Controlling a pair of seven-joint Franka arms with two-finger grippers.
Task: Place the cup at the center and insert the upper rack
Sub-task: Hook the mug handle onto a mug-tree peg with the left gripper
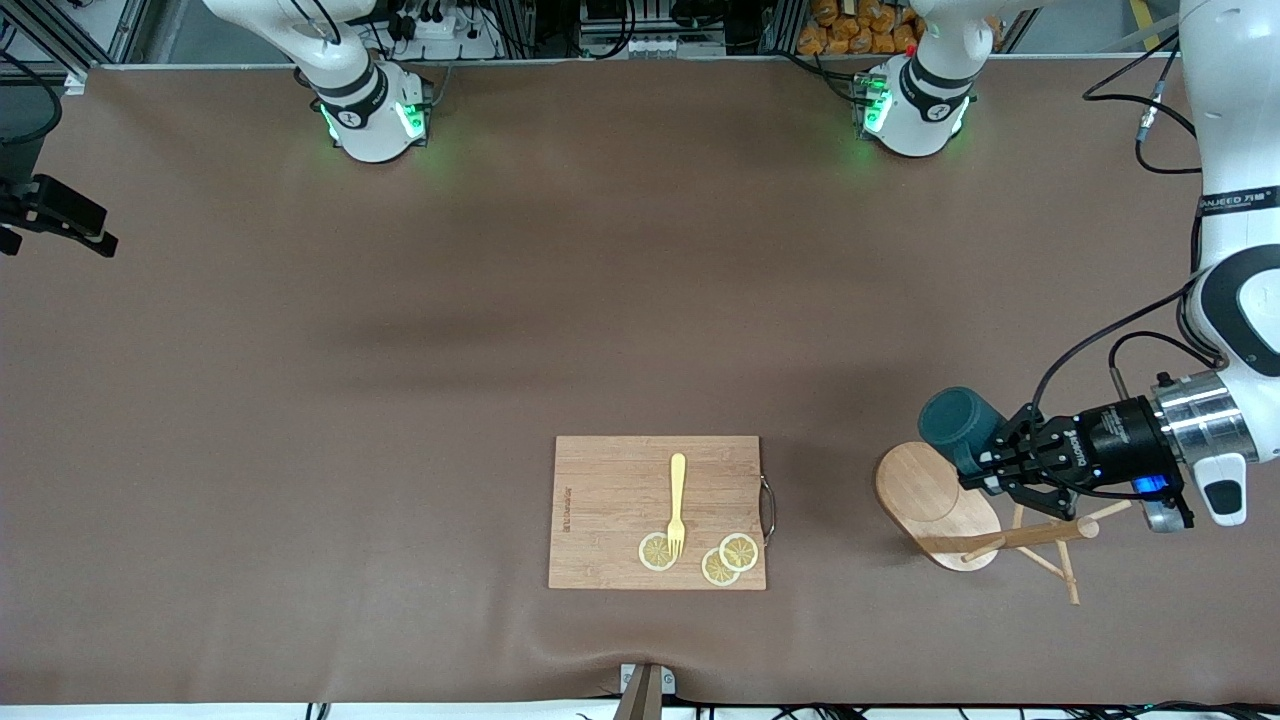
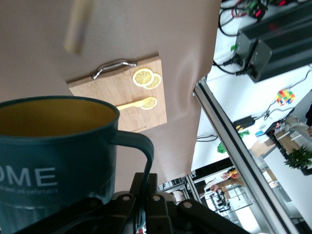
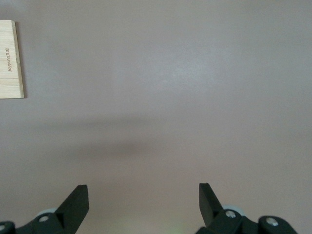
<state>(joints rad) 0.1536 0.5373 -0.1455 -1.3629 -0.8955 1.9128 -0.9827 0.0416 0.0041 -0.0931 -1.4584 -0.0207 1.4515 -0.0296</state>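
Observation:
The dark teal cup (image 1: 958,420) hangs in the air, its thin handle (image 2: 146,151) pinched by my left gripper (image 1: 978,468), which is shut on it. The cup's tan inside (image 2: 53,114) faces the wrist camera. It is held over the oval base (image 1: 930,495) of the light wooden upper rack; the rack's post (image 1: 1010,541) and thin pegs (image 1: 1062,560) rise from that base. The rack stands upright. My right gripper (image 3: 144,187) hangs open over bare brown cover, holding nothing.
A wooden cutting board (image 1: 610,480) with a metal handle lies near the table's front edge, carrying a yellow fork (image 1: 677,495) and three lemon slices (image 1: 657,551). A black device (image 1: 55,215) juts in at the right arm's end.

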